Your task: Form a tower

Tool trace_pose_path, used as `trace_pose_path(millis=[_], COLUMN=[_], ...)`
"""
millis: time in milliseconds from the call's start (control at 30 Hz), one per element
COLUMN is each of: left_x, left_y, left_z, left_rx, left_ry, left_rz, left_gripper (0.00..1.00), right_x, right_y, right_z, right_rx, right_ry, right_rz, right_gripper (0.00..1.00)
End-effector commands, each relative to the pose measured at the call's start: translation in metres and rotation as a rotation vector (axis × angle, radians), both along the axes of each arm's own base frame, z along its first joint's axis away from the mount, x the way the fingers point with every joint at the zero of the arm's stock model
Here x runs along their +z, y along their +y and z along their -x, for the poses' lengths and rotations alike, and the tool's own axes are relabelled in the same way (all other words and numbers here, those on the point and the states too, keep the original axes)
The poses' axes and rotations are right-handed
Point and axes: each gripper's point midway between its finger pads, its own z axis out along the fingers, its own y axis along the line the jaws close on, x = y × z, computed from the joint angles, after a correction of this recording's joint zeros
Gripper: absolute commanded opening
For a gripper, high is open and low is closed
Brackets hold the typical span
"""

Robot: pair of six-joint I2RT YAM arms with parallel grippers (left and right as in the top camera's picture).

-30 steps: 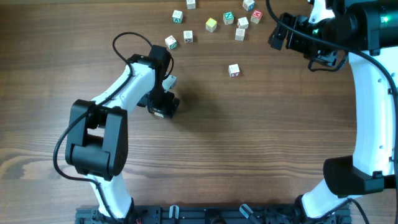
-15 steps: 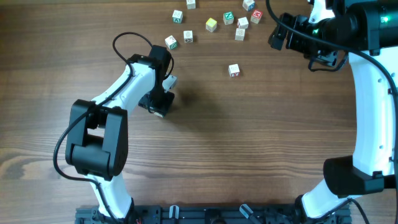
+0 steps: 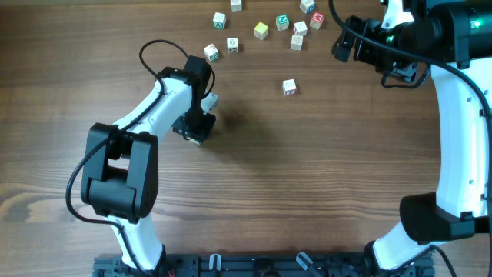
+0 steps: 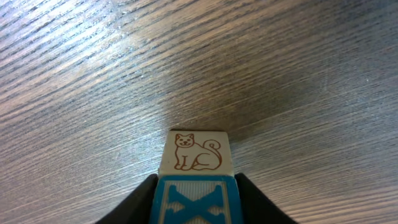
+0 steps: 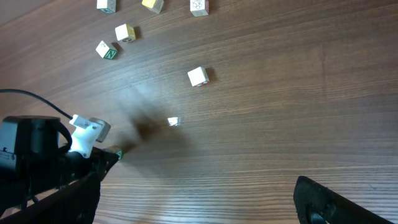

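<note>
Left wrist view: my left pincer (image 4: 196, 193) is opening around the upper of two small pale stacked cubes (image 4: 196, 152), with a dark finger (image 4: 140, 202) at each flank. The lower cube's forward face bears a brown outline of a seated cat. The upper cube's side carries a blue cross on white. The lower cube's bottom edge meets the wood-grain desk (image 4: 261, 62), though I cannot tell whether it rests there or is just clear of it.

Overhead view: the same pincer (image 3: 197, 129) points down left of centre, and the tower is hidden beneath it. A single loose cube stands well apart from it, up and to the right, alone on bare wood between my two arms. Its top face is white with red markings. Loose cubes (image 3: 261, 30) lie scattered along the far edge beyond it, showing green, yellow and red faces. My right pincer (image 3: 344, 48) hangs at the upper right, near those cubes.

Right wrist view: the right pincer (image 5: 198, 183) is released, its two dark fingers spread toward opposite lower corners with bare desk between them. The single loose cube appears ahead as a pale block.
</note>
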Motion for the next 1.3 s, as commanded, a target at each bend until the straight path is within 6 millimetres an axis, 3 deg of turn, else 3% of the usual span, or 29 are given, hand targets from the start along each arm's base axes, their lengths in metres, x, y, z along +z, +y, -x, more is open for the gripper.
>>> trace_pose_path(millis=[0,267,333,367,433,533,667,700,767,800,900,933,1033,1067,1100,1200,1267], left_x=[0.009,0.009,0.017,0.027,0.059,0.131,0.255,0.273,0.327,0.341,0.358,0.360,0.367,0.373,0.379,0.393,0.403], left_y=[0.001,0.001,0.000,-0.002,-0.006,-0.017,-0.006,-0.003,0.006,0.013,0.036,0.044,0.085,0.096,0.104,0.117,0.128], left_z=[-0.001,-0.003,-0.007,-0.012,-0.022,-0.020,0.023,0.032,0.067,0.080,0.092,0.093,0.091,0.092,0.096,0.109,0.125], left_rx=[0.011,0.011,0.018,0.030,0.030,0.028,0.139,0.149,0.142,0.145,0.240,0.298,0.618,0.715,0.784,0.867,0.895], left_ry=[-0.020,-0.028,-0.050,-0.075,-0.132,-0.225,-0.510,-0.569,-0.756,-0.818,-0.914,-0.934,-1.028,-1.070,-1.108,-1.188,-1.246], left_rz=[0.014,0.016,0.022,0.029,0.053,0.150,0.260,0.285,0.351,0.355,0.306,0.284,0.179,0.164,0.170,0.185,0.170], left_gripper=[0.47,0.88,0.99,1.00,1.00,1.00,1.00,1.00,1.00,1.00,1.00,1.00,1.00,1.00,1.00,1.00,1.00], right_x=[0.000,0.000,0.000,0.000,0.000,0.000,-0.001,-0.001,0.000,-0.001,-0.018,-0.027,-0.082,-0.101,-0.120,-0.150,-0.144], right_y=[-0.002,-0.002,-0.002,-0.002,-0.002,-0.002,-0.005,-0.005,0.000,0.011,0.037,0.046,0.082,0.092,0.099,0.108,0.099], right_z=[0.000,0.000,0.000,0.000,0.000,0.000,-0.001,-0.001,0.000,0.002,0.007,0.011,0.028,0.035,0.043,0.069,0.089], right_rx=[0.004,0.004,0.004,0.004,0.004,0.004,0.014,0.014,-0.001,0.018,-0.014,-0.018,-0.036,-0.032,-0.016,0.039,0.088], right_ry=[-0.005,-0.005,-0.005,-0.005,-0.005,-0.005,-0.012,-0.012,-0.002,0.012,0.088,0.125,0.267,0.310,0.347,0.450,0.474], right_rz=[0.016,0.017,0.017,0.016,0.016,0.017,0.043,0.042,0.009,-0.031,-0.051,-0.054,-0.020,-0.007,0.010,0.027,0.055], right_gripper=[1.00,1.00,1.00,1.00,1.00,1.00,1.00,1.00,1.00,1.00,1.00,0.94,0.31,0.04,0.04,0.04,0.04])
